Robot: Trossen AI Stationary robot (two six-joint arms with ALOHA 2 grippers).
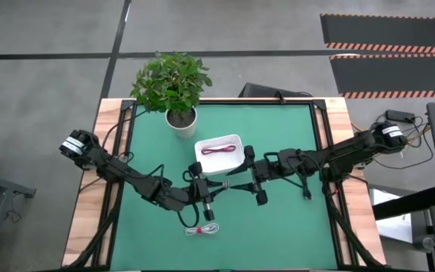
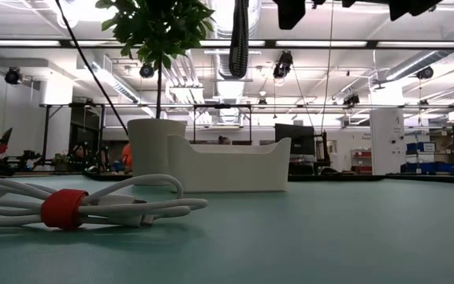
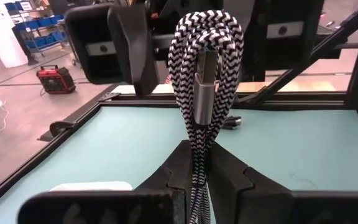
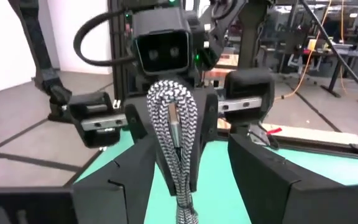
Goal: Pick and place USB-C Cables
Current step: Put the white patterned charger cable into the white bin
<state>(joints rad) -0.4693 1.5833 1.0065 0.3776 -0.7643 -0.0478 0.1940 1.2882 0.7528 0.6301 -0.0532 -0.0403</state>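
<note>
A silver-grey braided USB-C cable bundle [image 3: 205, 68] is held above the green table between my two grippers. My left gripper [image 3: 197, 163], reaching in from the table's left [image 1: 214, 187], is shut on it. My right gripper [image 4: 194, 168] faces it from the right [image 1: 240, 181]. It is open, with one finger on either side of the bundle's looped end [image 4: 171, 99], and I see no touch. A dark red cable [image 1: 219, 149] lies in the white tray [image 1: 236, 140]. A white cable with a red tie [image 2: 61, 207] lies on the table near the front edge [image 1: 202, 229]. My left gripper pinches the braided bundle between its two fingers, at the part [image 3: 197, 149] below the metal plug. The fingers come about level from the table's left and lie across the bundle. The looped end sticks up above the fingertips, and the bundle is clear of the table.
A potted plant [image 1: 174, 83] stands at the far side, just left of the tray. The green mat [image 1: 293, 227] has bare room to the right and at the front. Dark robot wires hang near the right arm [image 1: 306, 189].
</note>
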